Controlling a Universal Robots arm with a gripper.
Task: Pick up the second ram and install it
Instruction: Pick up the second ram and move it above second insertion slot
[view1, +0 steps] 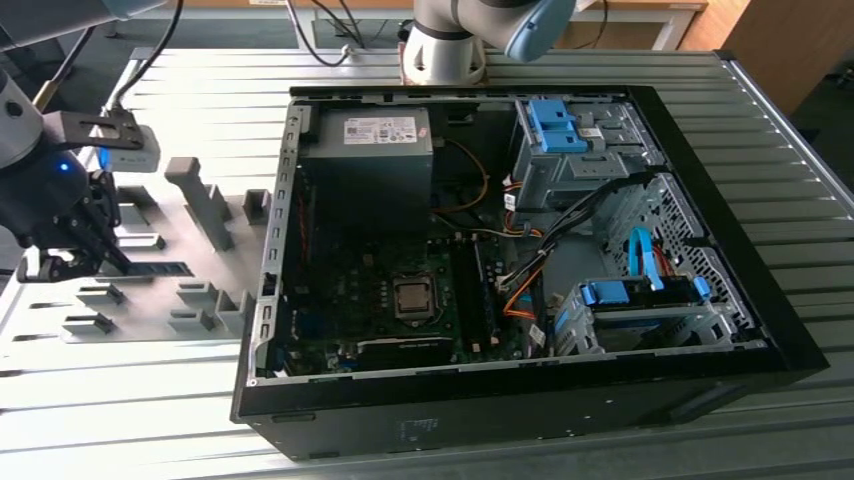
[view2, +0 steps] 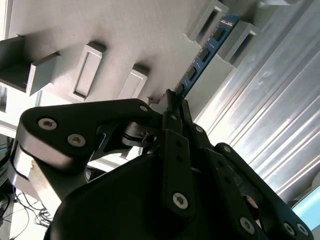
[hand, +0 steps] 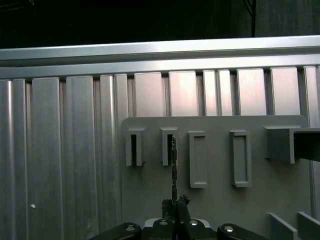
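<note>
Because the stick has to be taken by one end, the gripper (view1: 118, 262) stands at the far left of the exterior view, over the grey holder plate (view1: 140, 315). It is pinched on the near end of the second ram (view1: 163, 267).

In the second wrist view the fingers (view2: 174, 130) press together on the blue-green board (view2: 205, 52). From there the board runs toward the upper right of the frame, and its far end lies between two holder blocks (view2: 207, 20). I judge that the fingers alone keep it standing on its edge, with the flat faces in the pinch. In the first wrist view it is a thin line at lower centre (hand: 173, 165). Whether it is lifted off the plate I cannot tell.

Further right in the exterior view, the open computer case (view1: 467, 430) lies on its side, probably so that the motherboard (view1: 387, 300) faces up and can be reached from above. At the right are the blue drive-bay clips (view1: 554, 125), well apart from the stick.
</note>
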